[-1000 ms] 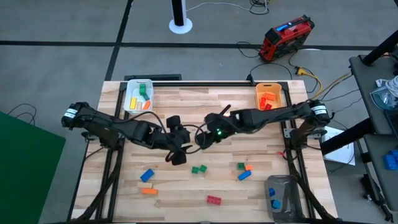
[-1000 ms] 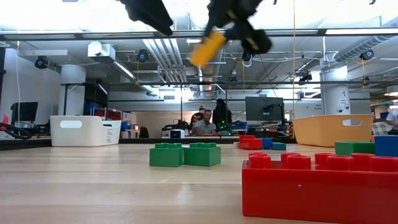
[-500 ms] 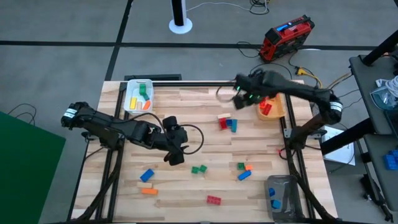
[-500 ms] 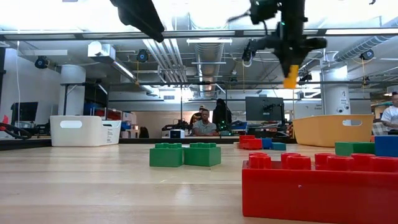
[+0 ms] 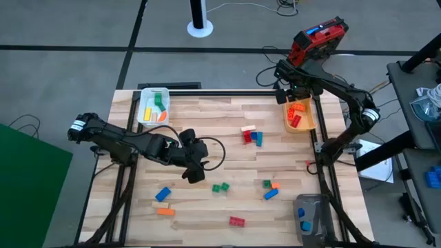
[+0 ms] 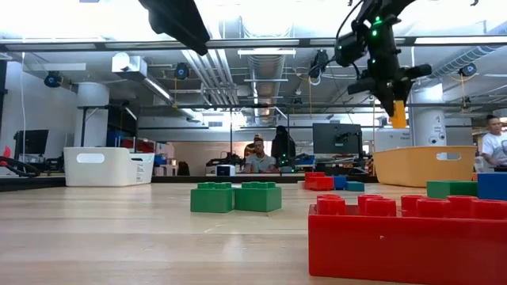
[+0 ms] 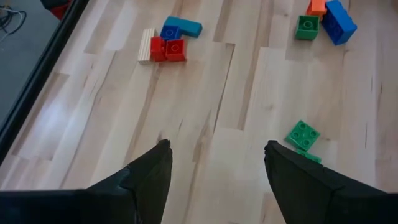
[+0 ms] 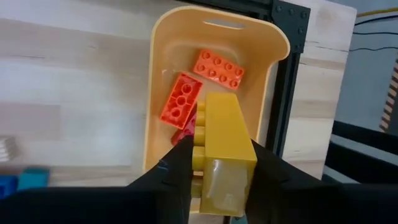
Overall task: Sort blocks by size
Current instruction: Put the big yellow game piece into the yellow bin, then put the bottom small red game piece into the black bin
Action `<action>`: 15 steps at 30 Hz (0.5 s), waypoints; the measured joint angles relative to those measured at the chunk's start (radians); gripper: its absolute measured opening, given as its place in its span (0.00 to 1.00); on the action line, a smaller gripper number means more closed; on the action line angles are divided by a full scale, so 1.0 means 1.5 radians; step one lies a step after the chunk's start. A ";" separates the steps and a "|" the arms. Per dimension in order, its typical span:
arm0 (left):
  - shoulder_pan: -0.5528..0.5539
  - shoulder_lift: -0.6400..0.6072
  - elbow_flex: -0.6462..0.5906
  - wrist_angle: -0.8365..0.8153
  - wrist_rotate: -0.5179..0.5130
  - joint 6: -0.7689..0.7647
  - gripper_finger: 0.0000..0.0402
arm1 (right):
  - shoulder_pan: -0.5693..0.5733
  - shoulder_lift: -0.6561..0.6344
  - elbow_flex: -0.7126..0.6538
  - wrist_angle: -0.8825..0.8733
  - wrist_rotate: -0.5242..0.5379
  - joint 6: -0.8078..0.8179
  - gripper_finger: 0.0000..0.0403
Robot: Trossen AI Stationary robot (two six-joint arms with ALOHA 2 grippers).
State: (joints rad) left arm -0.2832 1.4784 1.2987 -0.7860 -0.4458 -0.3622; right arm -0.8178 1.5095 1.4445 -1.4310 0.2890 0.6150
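Observation:
My right gripper (image 5: 290, 94) hangs above the orange-yellow bin (image 5: 308, 118) at the table's far right, shut on a yellow block (image 8: 224, 127); the low view shows that block (image 6: 398, 114) above the bin's rim. Orange and red blocks (image 8: 189, 93) lie in the bin. My left gripper (image 7: 217, 155) is open above the table's middle left (image 5: 195, 167), holding nothing. Loose blocks lie flat on the wood: a red, blue and beige cluster (image 5: 251, 135), a green pair (image 5: 220, 187), a green-orange-blue group (image 5: 270, 189), a blue one (image 5: 162, 194), an orange one (image 5: 165, 211), a red one (image 5: 237, 221). My right gripper pinches the yellow block between its two fingers at one end (image 8: 221, 171), one finger (image 8: 177, 171) on the studded face and the other on the opposite face. The fingers point down from above. The block hangs upright below them, clear of the bin.
A white bin (image 5: 147, 114) at the far left holds yellow, green and orange blocks. A grey bin (image 5: 313, 204) at the near right holds blue blocks. Bare wood lies between the clusters. A black frame rail runs along the far edge.
My right gripper has carried the yellow block from the table's middle toward the far right edge and now hangs over the orange-yellow bin, the block turned from slanted to upright. The red, blue and beige cluster has come into view.

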 joint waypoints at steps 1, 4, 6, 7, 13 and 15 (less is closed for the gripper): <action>0.000 0.000 0.000 0.000 0.000 -0.003 0.57 | 0.000 0.005 0.000 0.000 0.001 -0.001 0.29; 0.000 0.000 -0.001 0.000 0.000 -0.010 0.57 | -0.001 0.021 0.000 0.002 0.012 -0.004 0.37; 0.000 0.000 -0.001 0.000 0.000 -0.011 0.57 | -0.001 0.027 0.000 0.003 0.023 -0.004 0.40; 0.000 0.000 -0.001 0.000 0.000 -0.012 0.57 | 0.000 0.029 0.000 0.003 0.026 -0.004 0.41; 0.000 0.001 -0.001 0.000 0.000 -0.015 0.57 | 0.000 0.029 0.000 0.008 0.030 -0.012 0.38; 0.000 0.001 -0.001 0.000 0.000 -0.015 0.57 | 0.001 0.025 0.000 0.009 0.029 -0.019 0.34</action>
State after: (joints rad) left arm -0.2832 1.4794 1.2976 -0.7860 -0.4454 -0.3851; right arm -0.8161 1.5474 1.4445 -1.4172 0.3332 0.5872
